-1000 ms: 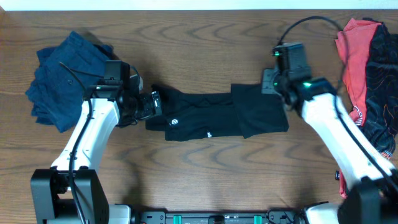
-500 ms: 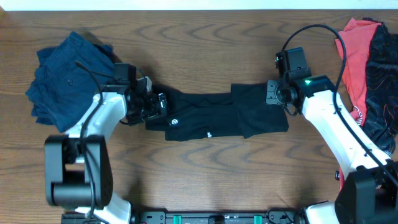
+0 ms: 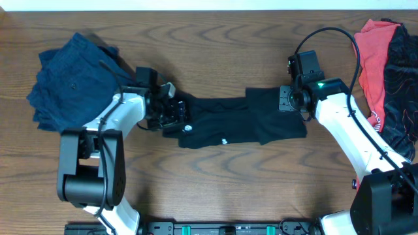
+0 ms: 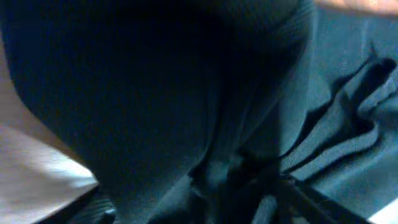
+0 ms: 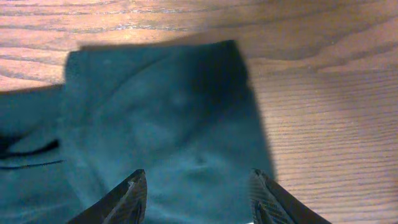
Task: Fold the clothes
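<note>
A black garment (image 3: 228, 121) lies stretched across the middle of the wooden table. My left gripper (image 3: 177, 116) is at its left end, closing on the bunched fabric. In the left wrist view dark cloth (image 4: 155, 93) fills the frame and hides the fingers. My right gripper (image 3: 285, 99) hovers over the garment's right end. In the right wrist view its fingers (image 5: 198, 180) are spread open and empty above the flat cloth (image 5: 161, 124).
A pile of blue clothes (image 3: 68, 81) sits at the far left. A red garment (image 3: 372, 59) and a black patterned one (image 3: 400, 85) lie at the right edge. Bare wood (image 5: 323, 124) shows right of the black garment.
My left gripper has moved right with the garment's left end, bunching it inward. The right gripper shifted slightly over the right end.
</note>
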Controlling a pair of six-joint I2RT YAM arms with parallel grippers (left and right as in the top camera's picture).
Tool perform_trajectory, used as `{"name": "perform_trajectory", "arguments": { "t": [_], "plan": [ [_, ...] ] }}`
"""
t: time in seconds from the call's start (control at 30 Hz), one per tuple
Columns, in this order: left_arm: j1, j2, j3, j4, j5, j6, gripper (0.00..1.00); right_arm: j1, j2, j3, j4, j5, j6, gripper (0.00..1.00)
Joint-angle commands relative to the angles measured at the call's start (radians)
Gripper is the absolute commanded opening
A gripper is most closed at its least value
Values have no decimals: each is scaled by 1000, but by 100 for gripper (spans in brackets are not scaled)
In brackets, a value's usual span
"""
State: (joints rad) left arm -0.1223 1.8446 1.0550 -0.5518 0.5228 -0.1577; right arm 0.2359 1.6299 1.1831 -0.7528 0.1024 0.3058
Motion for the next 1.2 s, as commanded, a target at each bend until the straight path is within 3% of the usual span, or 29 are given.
{"name": "perform_trajectory", "arguments": {
  "t": [0.0,0.1,0.17,0.77,1.17],
  "plan": [
    [-19,59,-38,-31,16,8,52,-7,9,-2,-7,6,16,52],
    [-13,58,-38,-37,15,9,20,-6,9,-2,-6,6,16,52],
    [-5,55,-37,-37,10,9,7,-7,9,-2,-7,6,15,51],
    [181,-196,43,-238,8,34,6,-66,27,-2,-52,54,-23,51],
    [190,-322,43,-251,8,34,6,-49,231,-2,-19,-63,-93,49]
  ]
}}
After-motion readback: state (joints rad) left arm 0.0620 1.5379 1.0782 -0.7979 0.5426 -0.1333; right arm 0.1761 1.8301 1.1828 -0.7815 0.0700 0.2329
